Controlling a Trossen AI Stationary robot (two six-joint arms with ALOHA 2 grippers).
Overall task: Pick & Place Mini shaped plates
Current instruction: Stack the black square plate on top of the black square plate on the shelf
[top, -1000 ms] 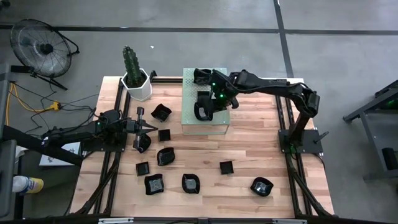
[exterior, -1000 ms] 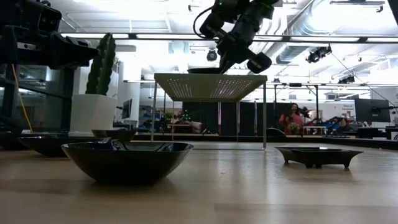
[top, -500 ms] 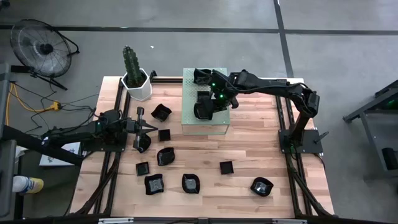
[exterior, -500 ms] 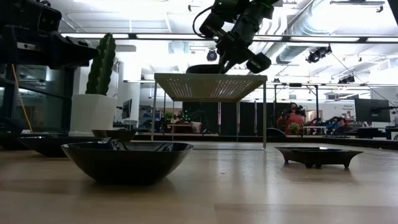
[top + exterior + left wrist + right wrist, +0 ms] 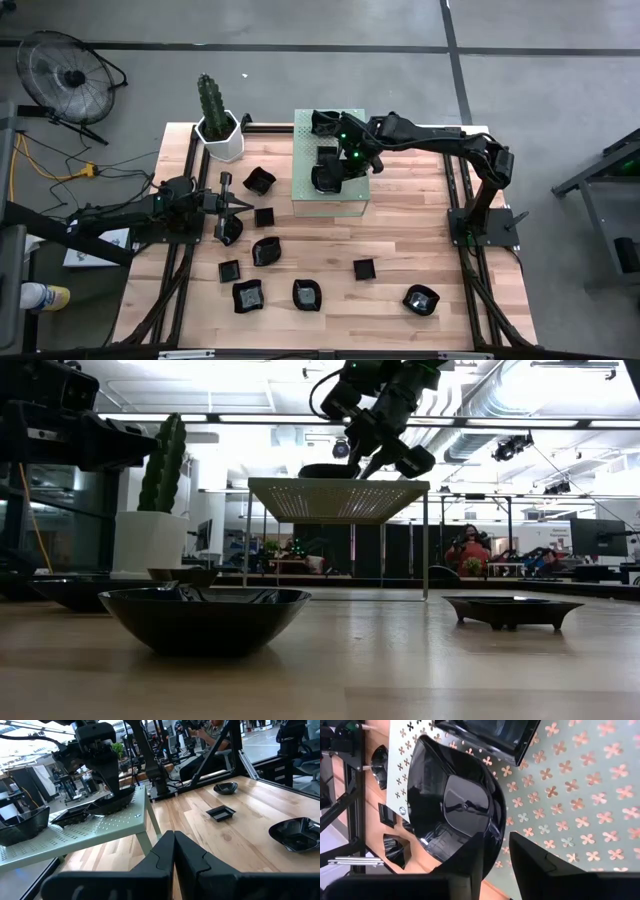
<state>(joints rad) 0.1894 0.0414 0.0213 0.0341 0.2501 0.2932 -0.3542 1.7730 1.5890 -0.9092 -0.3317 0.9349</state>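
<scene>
No writing is readable anywhere; the right gripper straddles a black plate's rim on the green block, jaws parted; the left gripper is pressed closed.

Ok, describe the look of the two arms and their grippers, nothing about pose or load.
Both arms are dark, near-black jointed links. The right arm shows small green lights near its wrist and a black cable looping there. The left arm is equally dark. The left gripper has two matte black angular fingers; the right gripper has similar blocky black fingers.

I see glossy black mini plates: 3 at upper centre of the high view, about 9 scattered lower left.
</scene>
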